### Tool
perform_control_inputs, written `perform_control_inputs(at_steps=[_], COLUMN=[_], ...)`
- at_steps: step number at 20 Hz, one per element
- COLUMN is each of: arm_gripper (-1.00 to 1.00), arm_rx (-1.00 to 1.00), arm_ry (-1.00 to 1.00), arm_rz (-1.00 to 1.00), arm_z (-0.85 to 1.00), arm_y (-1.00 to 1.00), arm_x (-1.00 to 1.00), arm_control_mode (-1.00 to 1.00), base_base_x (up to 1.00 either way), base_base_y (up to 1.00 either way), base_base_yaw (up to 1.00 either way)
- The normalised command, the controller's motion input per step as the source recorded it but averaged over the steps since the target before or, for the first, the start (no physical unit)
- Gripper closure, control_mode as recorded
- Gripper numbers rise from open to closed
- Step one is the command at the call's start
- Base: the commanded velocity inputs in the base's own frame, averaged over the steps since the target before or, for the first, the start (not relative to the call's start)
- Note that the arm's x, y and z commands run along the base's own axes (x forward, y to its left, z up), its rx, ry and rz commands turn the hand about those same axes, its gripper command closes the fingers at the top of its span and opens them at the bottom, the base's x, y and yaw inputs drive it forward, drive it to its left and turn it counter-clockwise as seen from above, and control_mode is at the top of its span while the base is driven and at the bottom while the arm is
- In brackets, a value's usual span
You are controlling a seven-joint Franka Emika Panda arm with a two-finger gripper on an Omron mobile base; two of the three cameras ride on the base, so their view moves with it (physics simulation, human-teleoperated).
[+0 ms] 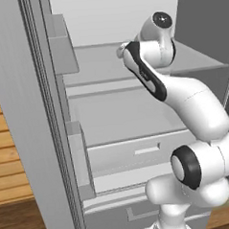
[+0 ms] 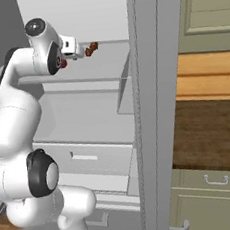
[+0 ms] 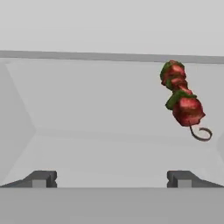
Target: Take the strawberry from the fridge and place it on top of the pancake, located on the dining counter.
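Claw reaching into the open fridge [image 1: 65,138], strawberry not yet located.

Left to right in the hand view: the claw [image 3: 111,178] stands fully spread and empty at the frame's bottom; at upper right lies a red-and-green skewer [image 3: 183,101], long axis near vertical in frame, hooked end lowest. No strawberry can be told apart here. A good approach would first find the berry, keep clear of the skewer, then centre the fingertips [image 3: 41,178] around it.

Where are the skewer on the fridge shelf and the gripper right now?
skewer [image 3: 183,103], hand view, on the red and green pieces at its middle.
fridge shelf [image 3: 100,109], hand view, bare white surface.
gripper [image 3: 111,178], hand view, midway between its open fingertips.
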Motion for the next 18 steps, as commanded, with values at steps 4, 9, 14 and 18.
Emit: perform_control_inputs(at_steps=[4, 9, 14, 18], arm_gripper=[-1.00, -1.00, -1.00, -1.00], arm_rx=[0.00, 0.00, 0.00, 0.00], arm_ry=[-0.02, 0.00, 0.00, -0.07], arm_rz=[0.08, 0.00, -0.02, -0.07], arm_z=[0.00, -0.20, -0.13, 0.00], arm_y=[0.00, 0.22, 0.10, 0.00], arm_x=[0.69, 0.21, -0.27, -0.65], arm_control_mode=[-1.00, -1.00, -1.00, -1.00], base_base_x=[0.00, 0.00, 0.00, 0.00], base_base_y=[0.00, 0.00, 0.00, 0.00], base_base_yaw=[0.00, 0.00, 0.00, 0.00])
